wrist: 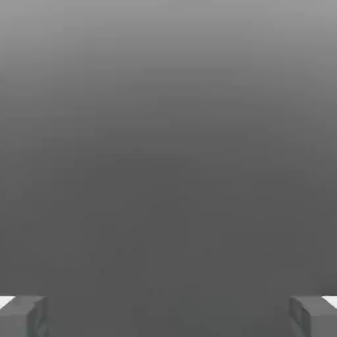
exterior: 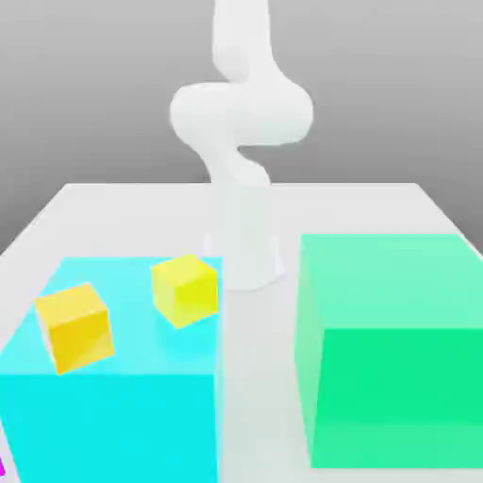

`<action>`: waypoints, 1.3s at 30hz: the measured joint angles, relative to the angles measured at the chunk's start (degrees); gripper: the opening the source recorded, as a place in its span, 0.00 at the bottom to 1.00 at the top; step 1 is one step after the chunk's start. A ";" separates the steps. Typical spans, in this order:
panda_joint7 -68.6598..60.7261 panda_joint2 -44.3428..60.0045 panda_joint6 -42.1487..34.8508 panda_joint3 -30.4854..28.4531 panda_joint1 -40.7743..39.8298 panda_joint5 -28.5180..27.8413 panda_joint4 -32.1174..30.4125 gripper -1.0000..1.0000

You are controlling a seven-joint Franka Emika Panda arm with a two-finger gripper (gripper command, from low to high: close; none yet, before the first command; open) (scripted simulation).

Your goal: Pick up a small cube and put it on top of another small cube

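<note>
A sliver of the small magenta-pink cube (exterior: 2,466) shows at the lower edge of the exterior view's left, beside the big cyan block (exterior: 113,415). An orange-yellow small cube (exterior: 74,327) and a lemon-yellow small cube (exterior: 185,289) rest tilted on the cyan block's top. The white arm (exterior: 241,113) rises from its base at the back of the table. In the hand view my gripper (wrist: 168,317) stands open, its two grey fingertips (wrist: 24,317) far apart with nothing between them, facing plain grey background.
A big green block (exterior: 391,349) stands on the exterior view's right. A strip of white table (exterior: 259,377) runs between the cyan and green blocks up to the arm's base (exterior: 253,269).
</note>
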 joint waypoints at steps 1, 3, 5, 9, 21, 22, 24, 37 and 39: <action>2.51 1.39 0.73 0.60 -1.92 -0.67 -0.57 0.50; 7.32 4.04 2.10 1.59 -5.45 -2.03 -1.66 0.50; 12.04 6.64 3.43 2.44 -8.81 -3.38 -2.71 0.50; 21.43 11.86 6.02 3.74 -15.22 -6.09 -4.79 0.50; 48.84 27.50 13.71 3.48 -31.11 -13.24 -10.97 0.50; 50.97 28.77 14.37 3.15 -32.16 -13.62 -11.49 0.50; 55.08 31.28 15.74 2.39 -34.13 -14.17 -12.55 0.50; 73.23 46.14 25.75 -2.64 -44.96 -5.78 -19.90 0.50; 73.89 48.12 27.28 -2.67 -46.09 -1.50 -21.05 0.50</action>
